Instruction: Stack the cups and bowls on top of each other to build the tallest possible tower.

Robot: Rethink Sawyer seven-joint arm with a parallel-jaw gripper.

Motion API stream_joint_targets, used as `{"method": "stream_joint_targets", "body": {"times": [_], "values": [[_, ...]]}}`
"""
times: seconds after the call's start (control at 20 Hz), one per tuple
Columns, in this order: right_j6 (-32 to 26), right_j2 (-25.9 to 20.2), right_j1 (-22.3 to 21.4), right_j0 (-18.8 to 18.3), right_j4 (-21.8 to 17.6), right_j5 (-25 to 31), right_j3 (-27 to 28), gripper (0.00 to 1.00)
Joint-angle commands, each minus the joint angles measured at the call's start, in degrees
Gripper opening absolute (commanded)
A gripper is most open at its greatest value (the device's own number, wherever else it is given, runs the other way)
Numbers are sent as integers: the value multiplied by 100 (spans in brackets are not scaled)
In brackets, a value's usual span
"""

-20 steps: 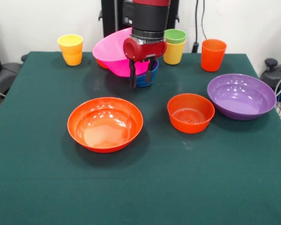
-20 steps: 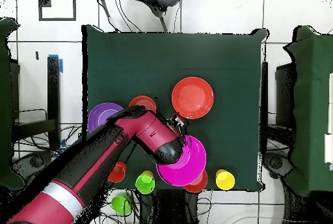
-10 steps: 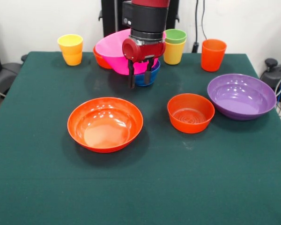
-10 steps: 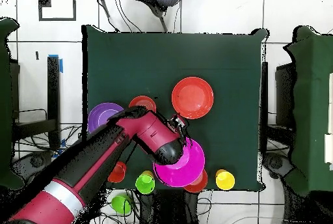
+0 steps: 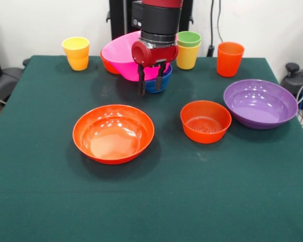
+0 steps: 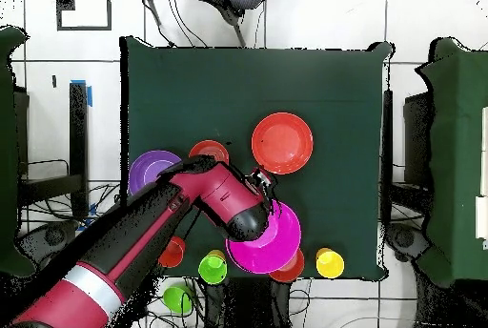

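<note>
My gripper (image 5: pixel 150 83) (image 6: pixel 259 183) hangs at the near rim of the big pink bowl (image 5: pixel 118 53) (image 6: pixel 267 243), its fingers both in front of that rim and wide open. The pink bowl sits tilted over a small orange bowl (image 5: pixel 107 64) and the small blue bowl (image 5: pixel 156 86). In front lie the wide orange bowl (image 5: pixel 113 133) (image 6: pixel 282 143), another small orange bowl (image 5: pixel 205 121) (image 6: pixel 209 151) and the purple bowl (image 5: pixel 260 103) (image 6: pixel 148 167). A yellow cup (image 5: pixel 76 53) (image 6: pixel 330 263), a green cup (image 5: pixel 189 39) nested in a yellow cup (image 5: pixel 187 58), and the orange cup (image 5: pixel 229 59) stand along the back.
Everything stands on a dark green table (image 5: pixel 151 201). The arm (image 6: pixel 143 238) crosses the table's corner in the overhead view and covers part of the purple bowl. Cables and chair parts lie beyond the table's edges.
The pink bowl has barely moved and is still tilted over the small orange and blue bowls. My gripper barely moved.
</note>
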State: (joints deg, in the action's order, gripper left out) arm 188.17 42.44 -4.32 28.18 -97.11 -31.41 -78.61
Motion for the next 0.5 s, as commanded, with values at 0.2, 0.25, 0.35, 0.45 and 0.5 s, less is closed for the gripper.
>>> {"method": "stream_joint_targets", "body": {"times": [0.2, 0.25, 0.35, 0.45, 0.5], "values": [[779, -600, 290, -76, 489, 536, 516, 100], [804, -585, 309, -72, 474, 514, 524, 100], [803, -574, 337, -65, 467, 494, 527, 100], [762, -576, 344, -63, 470, 463, 516, 100], [780, -551, 354, -45, 450, 426, 516, 100]]}}
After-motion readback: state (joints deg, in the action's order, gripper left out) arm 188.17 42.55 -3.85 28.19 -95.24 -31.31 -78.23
